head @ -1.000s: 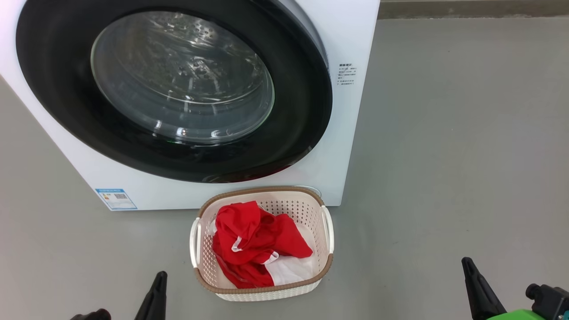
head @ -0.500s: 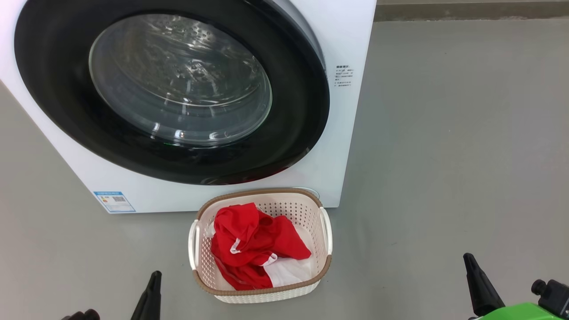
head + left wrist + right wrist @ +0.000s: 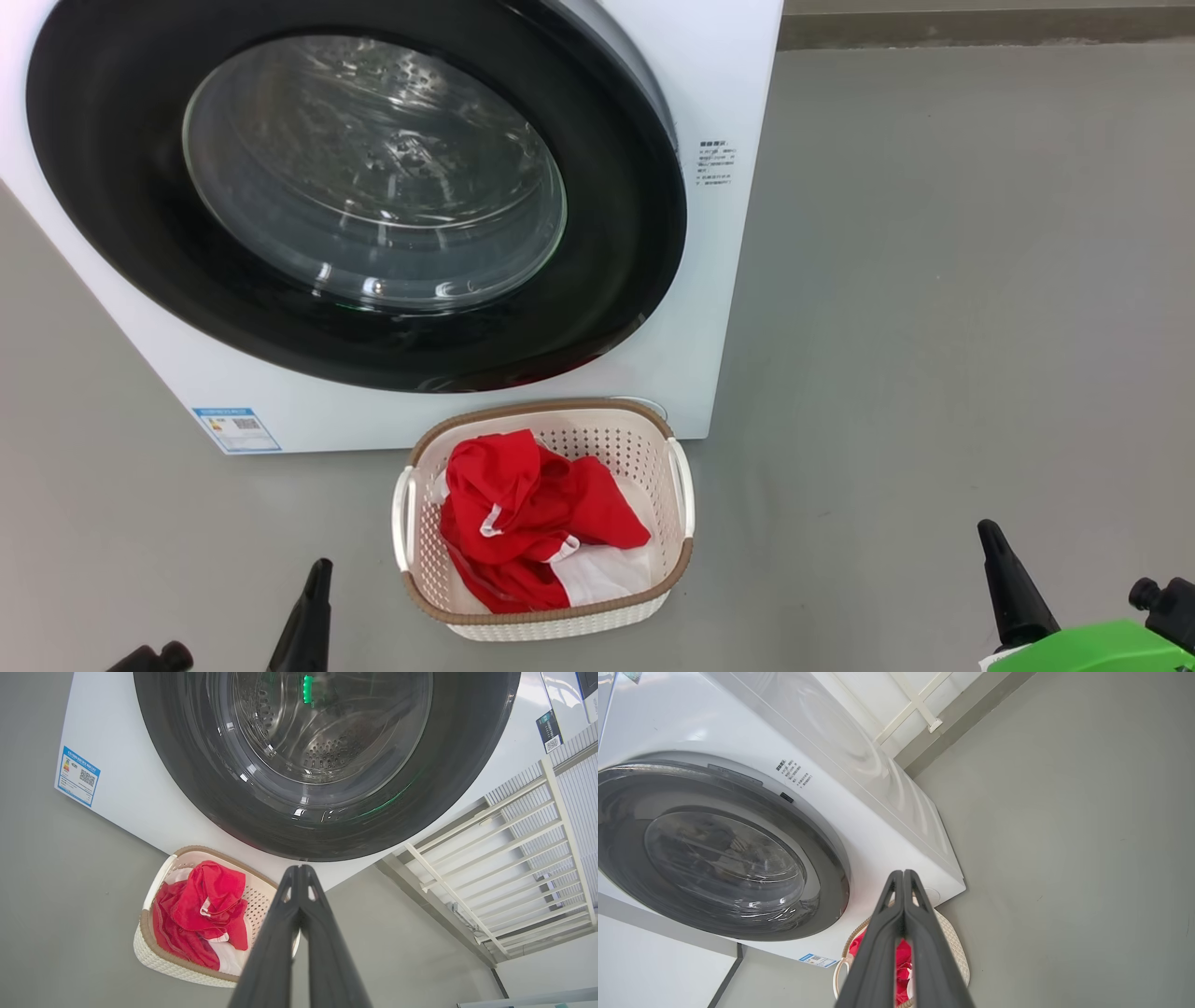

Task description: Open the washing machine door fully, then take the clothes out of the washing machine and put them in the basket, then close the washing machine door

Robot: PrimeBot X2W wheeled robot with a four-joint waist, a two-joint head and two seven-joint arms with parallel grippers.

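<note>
The washing machine door [image 3: 616, 233] sits flush against the washing machine [image 3: 724, 84], steel drum visible through its glass bowl. Down on the grey floor [image 3: 934, 327], just in front of the machine, the basket [image 3: 541, 408] holds the clothes [image 3: 523, 513], red with white trim, heaped toward its left side. Left end effector [image 3: 299, 871]: 2 fingers pressed together, nothing between them. Right end effector [image 3: 903, 877], same story: closed tip to tip, empty, well right of the basket.
</note>
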